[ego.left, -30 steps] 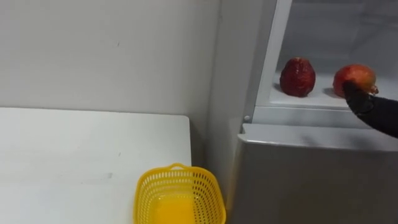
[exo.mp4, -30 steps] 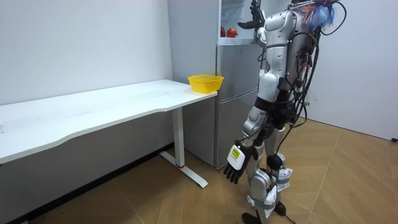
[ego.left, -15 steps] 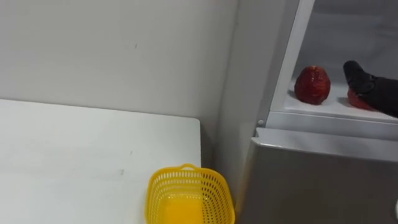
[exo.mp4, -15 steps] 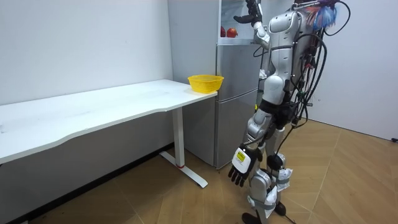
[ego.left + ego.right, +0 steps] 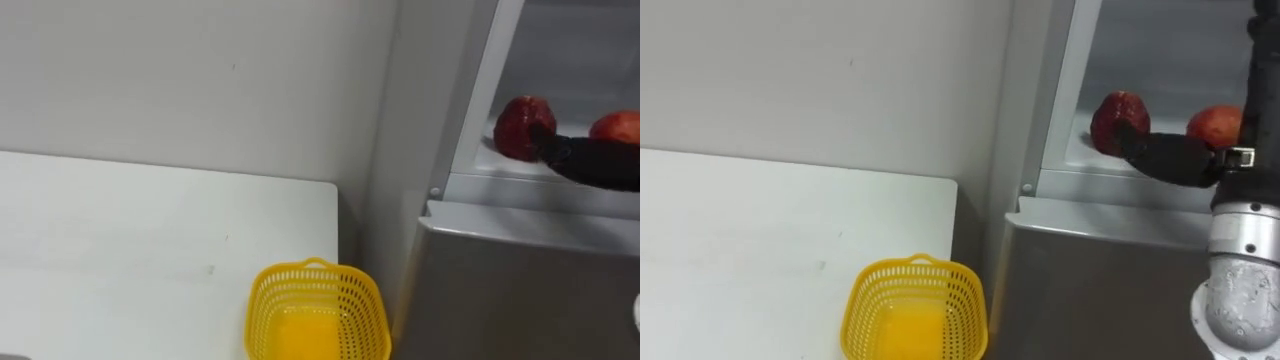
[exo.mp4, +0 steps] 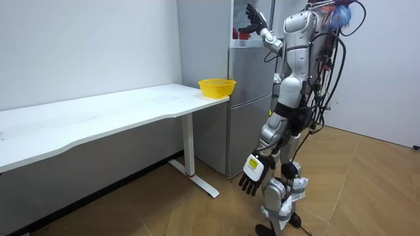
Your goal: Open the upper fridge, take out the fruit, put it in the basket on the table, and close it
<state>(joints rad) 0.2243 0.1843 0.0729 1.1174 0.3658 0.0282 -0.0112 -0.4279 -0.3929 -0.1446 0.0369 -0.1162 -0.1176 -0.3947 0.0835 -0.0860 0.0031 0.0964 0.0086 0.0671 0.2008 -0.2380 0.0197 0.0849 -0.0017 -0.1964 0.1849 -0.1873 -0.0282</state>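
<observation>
Shifts the right hand (image 5: 1170, 158) leftward from the bright red fruit (image 5: 1211, 124) to the dark red fruit (image 5: 1117, 118) on the upper fridge shelf (image 5: 1086, 152), fingers spread, holding nothing, one tip touching it. Leaves the left hand (image 6: 251, 174) hanging open.

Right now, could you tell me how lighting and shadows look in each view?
Left eye view: the fridge shelf is evenly lit without glare, and the right hand is a dark shape against it. Right eye view: the yellow basket glows brightest at its floor. Room view: the white table shades the wall beneath.
</observation>
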